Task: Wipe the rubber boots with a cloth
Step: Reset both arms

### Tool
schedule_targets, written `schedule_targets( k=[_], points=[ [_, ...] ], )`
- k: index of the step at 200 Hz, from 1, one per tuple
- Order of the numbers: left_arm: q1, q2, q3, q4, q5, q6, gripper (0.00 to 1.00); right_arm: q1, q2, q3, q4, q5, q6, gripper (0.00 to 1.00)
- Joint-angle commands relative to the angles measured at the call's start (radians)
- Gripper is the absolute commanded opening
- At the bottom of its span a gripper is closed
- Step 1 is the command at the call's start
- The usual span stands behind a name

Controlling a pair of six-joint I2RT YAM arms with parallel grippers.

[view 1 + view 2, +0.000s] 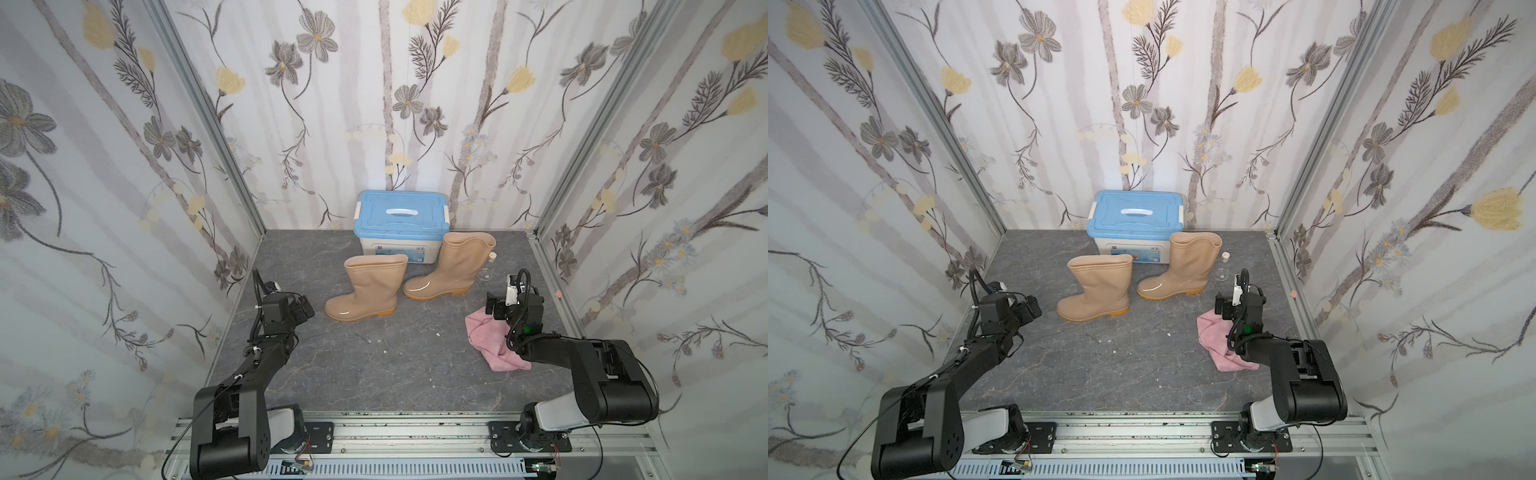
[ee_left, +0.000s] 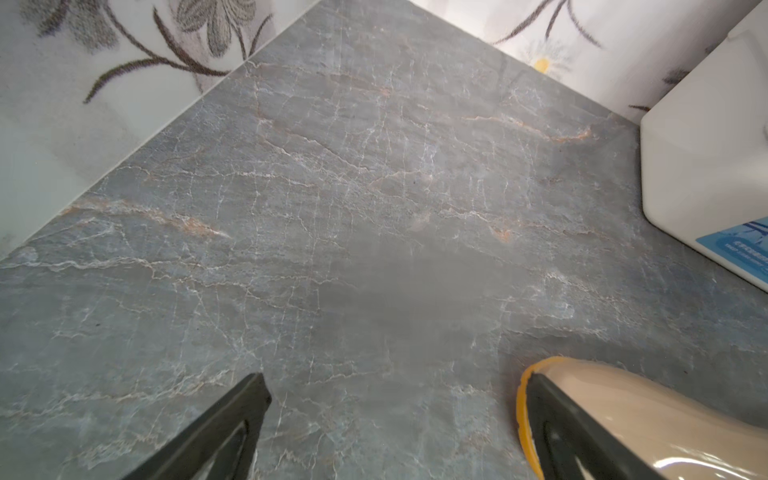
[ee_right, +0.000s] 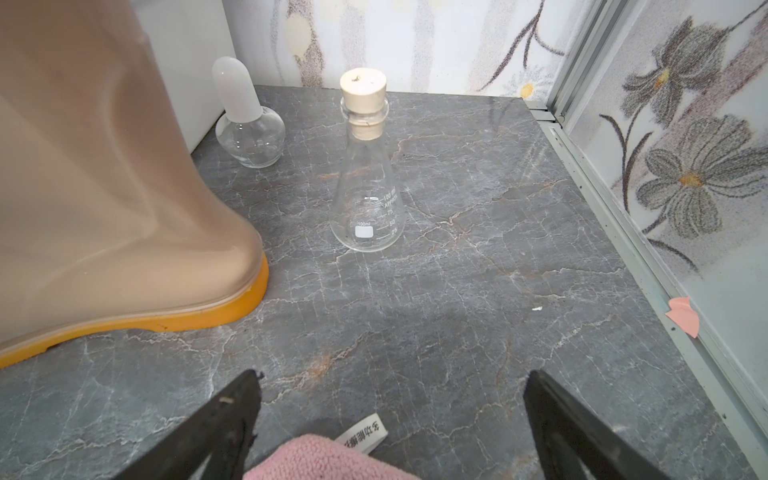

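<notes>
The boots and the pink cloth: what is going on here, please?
Nothing is being handled yet. The two rubber boots stand upright on the table, in front of a blue-lidded box. The pink cloth lies crumpled on the table. The right gripper is open over the cloth's edge. The left gripper is open too, near the toe of the nearer boot, and holds nothing.

Robot test booth, wallpapered panels [image 1: 395, 104]
</notes>
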Motion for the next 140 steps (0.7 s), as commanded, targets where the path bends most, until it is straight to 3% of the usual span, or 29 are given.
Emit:
schedule_targets(
  k=[1,32,59,82,140],
  points=[
    [-0.005,0.023,-0.068,0.388,-0.036,0.065,1.0,0.0,0.001,0.006,0.006,-0.001,-0.004,1.0],
    [-0.014,0.166,-0.175,0.71,0.011,0.111,1.0,0.001,0.001,0.006,0.008,0.0,-0.004,1.0],
    [-0.032,0.398,-0.233,1.074,0.092,0.157,1.0,0.0,0.001,0.003,0.009,-0.001,-0.004,1.0],
    [-0.027,0.364,-0.228,1.002,0.03,0.126,1.0,0.002,0.001,0.003,0.011,0.002,-0.006,1.0],
    [-0.033,0.333,-0.139,0.808,0.093,0.156,1.0,0.002,0.001,0.003,0.011,0.001,-0.006,1.0]
  ],
)
